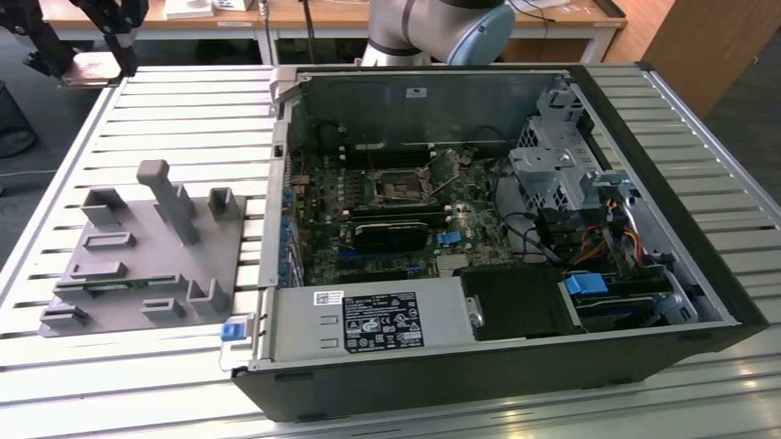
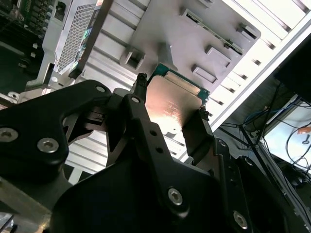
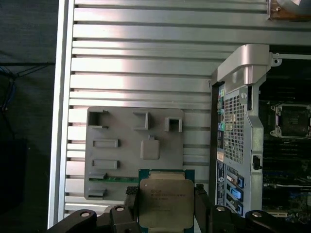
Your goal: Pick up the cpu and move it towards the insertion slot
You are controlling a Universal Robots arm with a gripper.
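The fingers [image 3: 165,206] pinch the cpu [image 3: 164,203] by its edges above the grey tray [image 3: 121,141]; the insertion slot [image 1: 401,186] lies well apart.

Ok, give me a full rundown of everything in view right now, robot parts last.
Silvery square cpu: one, green-rimmed, clamped in the gripper above the grey holder.
Metal-framed square insertion slot: one, dark centre, on the motherboard.
Open black computer case: one, on the table.
Grey plastic fixture block: one, toward the exterior view's left of the case.
Green circuit strip: one, in the block.
Slatted metal table: one, silver.
Black gripper: one, shut on the cpu.
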